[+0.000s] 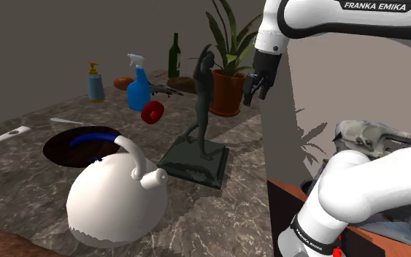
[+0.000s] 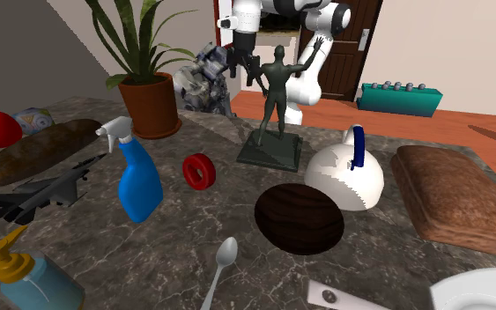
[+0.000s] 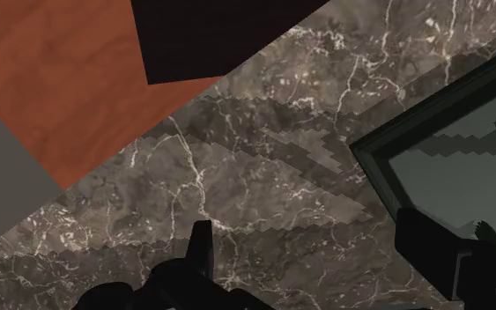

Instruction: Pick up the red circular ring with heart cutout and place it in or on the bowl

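Arm (image 1: 342, 14) reaches in across the shoulder view's top right. Its wrist is bent down, so the gripper (image 1: 257, 95) hangs high over the marble counter (image 1: 211, 219), close to the counter's edge at that view's right. In the wrist view the two fingers (image 3: 200, 251) stand well apart with only marble between them: the hand is released and holds nothing. Under the hand that view shows a corner of the statue's base (image 3: 457, 158). Past the counter's edge lie an orange floor (image 3: 70, 79) and a black area (image 3: 219, 35).

The red ring (image 1: 152, 113) stands on its edge on the counter, well apart from the gripper. It is too small to tell the shape of its hole. In the shoulder view it is left of the statue (image 1: 202, 95) and just beside the blue spray bottle (image 1: 138, 91). In the second exterior view it sits between that bottle and the base, near the far left rim of the bowl (image 2: 299, 220). The bowl is dark, shallow and empty, with a white kettle (image 2: 343, 180) just beside it on that view's right.

In the shoulder view the dark statue stands between the gripper and the ring, and a potted plant (image 1: 227, 91) stands just left of the gripper. Farther off are a wine bottle (image 1: 174, 58) and a soap dispenser (image 1: 95, 84). The second exterior view adds a toy jet (image 2: 39, 189) at its left, a spoon (image 2: 224, 260) near its bottom and a loaf (image 2: 453, 198) at its right.
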